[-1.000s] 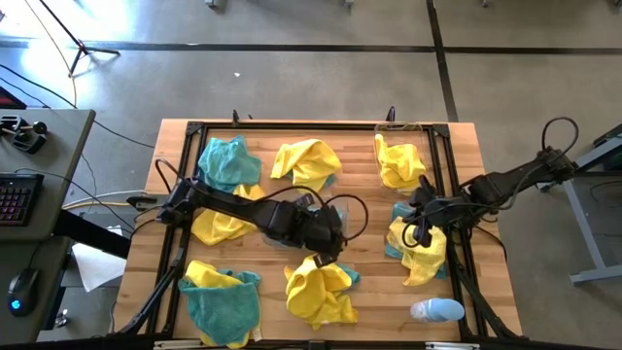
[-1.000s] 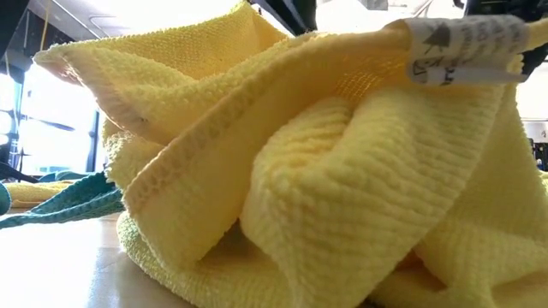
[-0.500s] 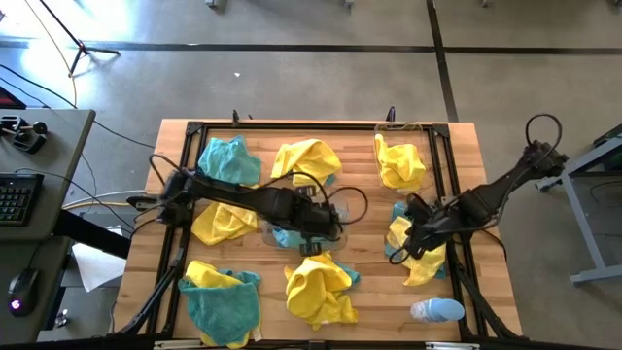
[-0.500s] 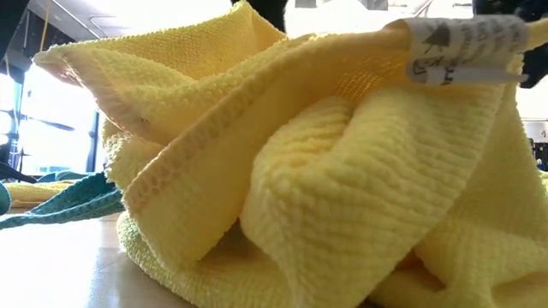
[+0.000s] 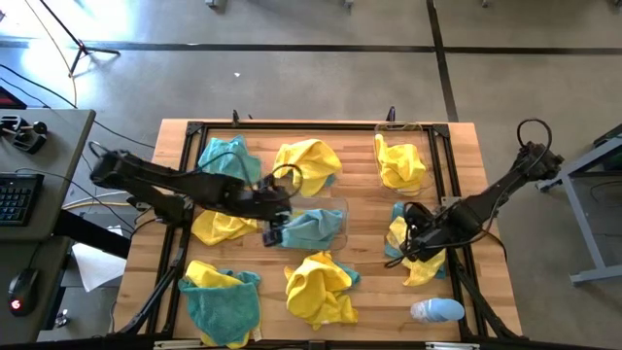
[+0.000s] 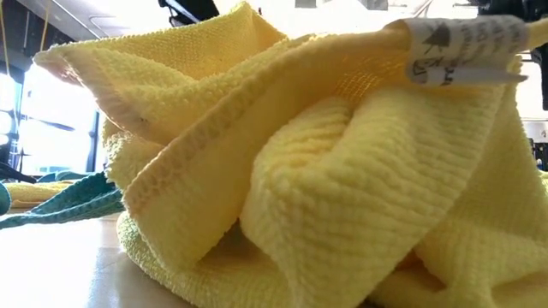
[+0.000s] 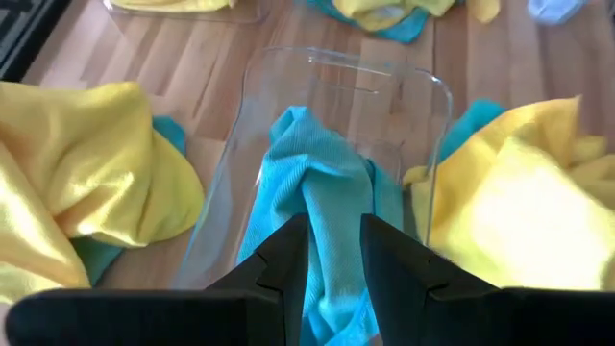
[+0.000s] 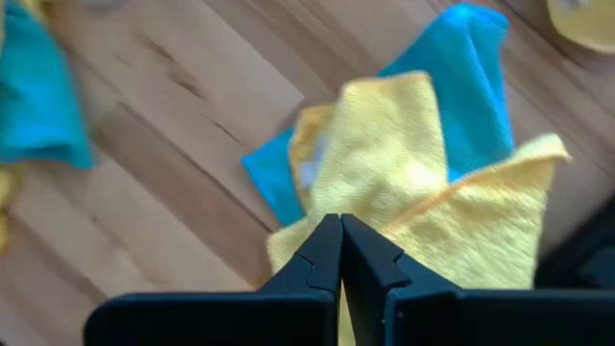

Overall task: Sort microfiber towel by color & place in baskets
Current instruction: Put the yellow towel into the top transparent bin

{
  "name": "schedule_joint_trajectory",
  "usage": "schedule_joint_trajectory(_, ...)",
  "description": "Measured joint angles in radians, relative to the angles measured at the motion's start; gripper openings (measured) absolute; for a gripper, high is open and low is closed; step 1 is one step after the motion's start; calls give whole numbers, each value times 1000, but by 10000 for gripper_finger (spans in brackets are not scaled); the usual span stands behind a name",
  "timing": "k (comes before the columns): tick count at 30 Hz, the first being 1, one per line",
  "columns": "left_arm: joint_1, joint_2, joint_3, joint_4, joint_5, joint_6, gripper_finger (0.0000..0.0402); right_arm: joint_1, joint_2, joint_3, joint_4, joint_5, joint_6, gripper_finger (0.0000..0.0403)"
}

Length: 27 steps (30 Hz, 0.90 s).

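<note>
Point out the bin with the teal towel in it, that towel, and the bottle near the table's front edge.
clear bin (image 7: 423,86), left wrist view, on its far rounded rim.
teal towel (image 7: 322,207), left wrist view, on its bunched middle fold.
pale bottle (image 5: 436,310), high view, on its body.

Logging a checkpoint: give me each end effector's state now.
Left end effector: open, holding nothing, above the teal towel in the clear basket.
Right end effector: shut, at a yellow towel; grip cannot be told.
</note>
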State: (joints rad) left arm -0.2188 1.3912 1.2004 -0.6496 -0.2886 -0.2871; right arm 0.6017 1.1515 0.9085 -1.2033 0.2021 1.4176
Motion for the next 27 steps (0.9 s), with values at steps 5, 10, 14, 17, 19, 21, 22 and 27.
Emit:
schedule_joint_trajectory(5, -10, -96, -83, 56, -1, -16, 87, -36, 50, 0, -59, -74, 9, 44)
schedule_joint_trajectory(10, -18, -140, -127, 73, -1, -16, 87, -46, 118, 0, -88, -94, 90, 93)
schedule_joint_trajectory(14, -19, -147, -141, 68, -1, -13, 87, -46, 160, -30, -71, -138, 152, 122)
schedule_joint_trajectory(17, -19, -148, -140, 72, -1, 11, 87, -46, 166, -83, -20, -179, 178, 133)
schedule_joint_trajectory(19, -19, -147, -140, 73, -1, 19, 87, -46, 165, -127, 55, -207, 182, 137)
schedule_joint_trajectory(21, -19, -147, -140, 72, -1, 20, 87, -46, 165, -172, 132, -239, 181, 139)
schedule_joint_trajectory(22, -19, -147, -140, 73, -1, 21, 87, -46, 165, -193, 167, -250, 182, 140)
schedule_joint_trajectory(27, -18, -147, -140, 72, -1, 29, 87, -46, 165, -295, 314, -264, 224, 140)
